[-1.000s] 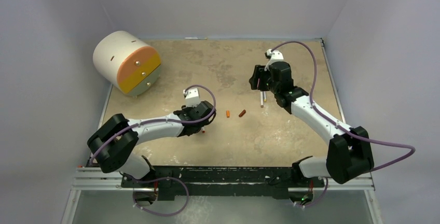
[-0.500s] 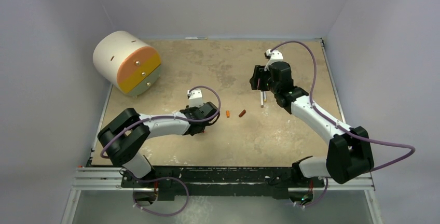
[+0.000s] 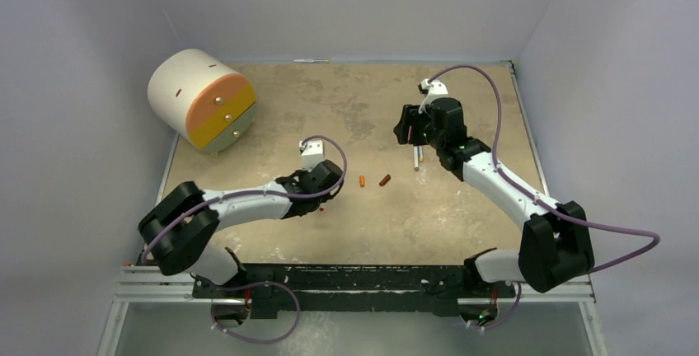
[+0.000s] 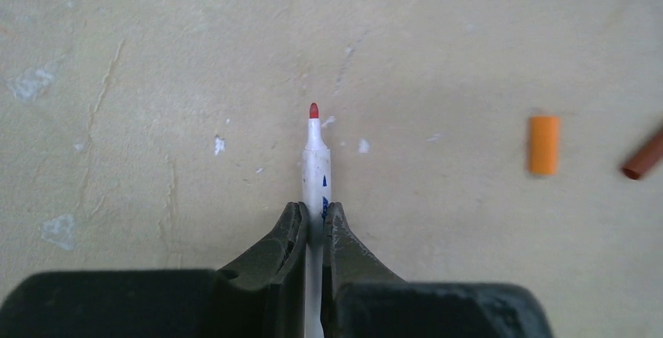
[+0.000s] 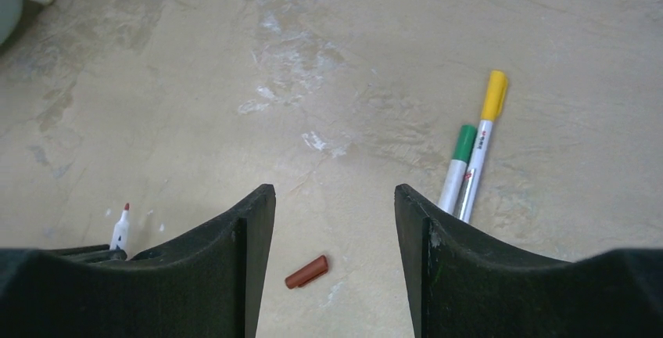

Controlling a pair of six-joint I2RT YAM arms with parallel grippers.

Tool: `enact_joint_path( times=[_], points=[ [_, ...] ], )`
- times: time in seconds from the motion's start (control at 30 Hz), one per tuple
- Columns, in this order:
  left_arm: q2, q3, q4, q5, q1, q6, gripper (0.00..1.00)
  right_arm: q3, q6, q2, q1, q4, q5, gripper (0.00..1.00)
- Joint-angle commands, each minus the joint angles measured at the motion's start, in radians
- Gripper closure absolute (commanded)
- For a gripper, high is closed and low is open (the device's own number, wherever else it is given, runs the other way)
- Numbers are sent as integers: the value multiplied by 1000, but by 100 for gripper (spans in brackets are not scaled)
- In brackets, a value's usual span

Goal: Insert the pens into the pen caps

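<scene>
My left gripper is shut on the white barrel of a pen whose red tip points away from me, low over the table. In the top view this gripper sits left of an orange pen cap and a red-brown pen cap; the same two caps, orange and red-brown, show at the right of the left wrist view. My right gripper hangs open behind the red-brown cap. Two pens, one green-capped and one yellow-capped, lie side by side to its right.
A white drum with an orange and yellow front stands at the back left of the table. Grey walls close in the table on three sides. The right arm reaches over the two capped pens.
My left gripper has closed on the red-tipped pen after shifting slightly to the right. The right arm and its open gripper have stayed where they were.
</scene>
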Motion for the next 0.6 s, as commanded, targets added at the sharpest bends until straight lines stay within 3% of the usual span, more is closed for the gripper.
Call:
enact_joint_path(
  times=[0.0,0.1,0.23,0.37,0.57],
  points=[
    [-221,-27,230,97,-3,185,100,20,-5,-66,-2,48,-192,39],
    [-342,-95,468,214,-3,294,100,-4,6,-107,-1,109,-339,38],
    [-414,-187,711,350,-3,371,100,-55,158,-170,0,264,-453,38],
    [-376,-177,823,439,-3,418,100,-90,286,-216,0,399,-543,38],
    [-256,-101,942,482,-3,447,100,-65,298,-209,8,374,-543,39]
  ],
)
